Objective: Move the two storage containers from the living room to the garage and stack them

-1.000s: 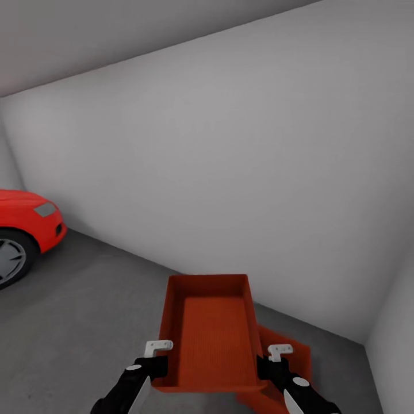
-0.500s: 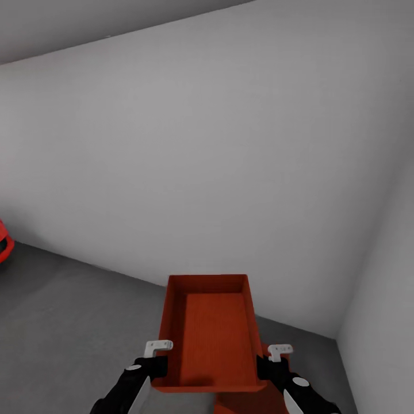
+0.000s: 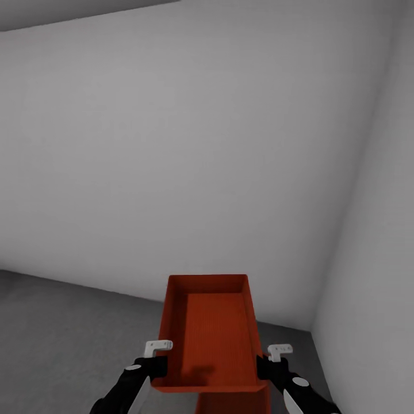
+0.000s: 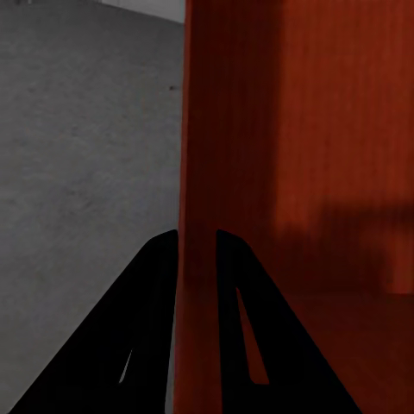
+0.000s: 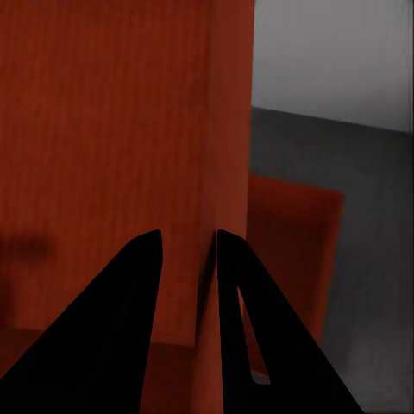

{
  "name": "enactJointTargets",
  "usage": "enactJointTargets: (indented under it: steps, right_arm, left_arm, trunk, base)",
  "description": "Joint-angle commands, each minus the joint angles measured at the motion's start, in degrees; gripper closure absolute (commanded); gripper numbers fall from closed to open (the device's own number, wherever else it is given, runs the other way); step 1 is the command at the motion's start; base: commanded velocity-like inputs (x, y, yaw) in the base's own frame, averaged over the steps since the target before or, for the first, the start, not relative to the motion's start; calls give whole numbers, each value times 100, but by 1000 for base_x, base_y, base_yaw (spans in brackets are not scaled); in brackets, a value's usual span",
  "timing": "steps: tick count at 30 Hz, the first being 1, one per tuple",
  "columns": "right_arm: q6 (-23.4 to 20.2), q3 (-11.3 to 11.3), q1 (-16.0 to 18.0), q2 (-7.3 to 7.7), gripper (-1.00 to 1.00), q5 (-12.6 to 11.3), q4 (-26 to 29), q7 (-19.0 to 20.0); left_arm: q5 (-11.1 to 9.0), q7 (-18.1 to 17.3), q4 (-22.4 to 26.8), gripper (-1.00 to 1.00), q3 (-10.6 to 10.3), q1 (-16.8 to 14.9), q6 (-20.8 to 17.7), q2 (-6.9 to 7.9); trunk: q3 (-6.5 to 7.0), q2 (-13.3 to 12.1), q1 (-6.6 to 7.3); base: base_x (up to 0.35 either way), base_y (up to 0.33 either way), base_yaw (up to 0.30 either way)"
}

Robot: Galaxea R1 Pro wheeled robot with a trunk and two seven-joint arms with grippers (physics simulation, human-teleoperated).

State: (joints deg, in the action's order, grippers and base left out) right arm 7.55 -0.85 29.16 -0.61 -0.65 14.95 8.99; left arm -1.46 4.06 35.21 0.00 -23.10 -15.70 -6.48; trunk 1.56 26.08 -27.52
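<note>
Left gripper [image 3: 154, 363] pinches left wall of carried container [image 3: 210, 333]; right gripper [image 3: 265, 367] clamps right wall. Bin held level above second container [image 5: 289, 250] on concrete floor [image 3: 63, 333], near white wall [image 3: 190, 155] corner. Looks light, thin-walled, stiff; two-sided rim grip suits.

Dark grey speckled concrete floor [image 3: 69, 339] runs up to the plain white walls [image 3: 190, 149] and meets them in a corner. Lower orange-red open-top plastic storage container [image 5: 293, 250] sits directly on this floor, near the wall corner. In the head view its visible part [image 3: 233, 403] shows at the bottom edge. Nothing else seen resting on the floor.
</note>
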Motion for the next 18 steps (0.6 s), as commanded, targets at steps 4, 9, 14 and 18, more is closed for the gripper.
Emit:
enactJointTargets:
  steps: [4, 9, 14, 18]
  right_arm:
    - [18, 73, 2, 37, 100, 3, -27, 68]
    - [18, 73, 2, 37, 100, 2, -27, 68]
    - [18, 76, 2, 38, 100, 3, -27, 68]
    - [18, 75, 2, 38, 100, 3, -27, 68]
  left_arm:
    - [-20, 16, 30, 100, -17, -2, -30, 103]
    - [-17, 16, 27, 100, -17, -2, -30, 104]
    - [-12, 16, 29, 100, -17, -2, -30, 108]
    - [-12, 16, 26, 100, -17, -2, -30, 110]
  trunk:
    - [-2, 5, -2]
    - [-2, 5, -2]
    - [-2, 5, -2]
    - [-2, 5, -2]
  base:
    - [4, 0, -279]
    - [0, 0, -279]
    - [0, 0, -279]
    - [0, 0, -279]
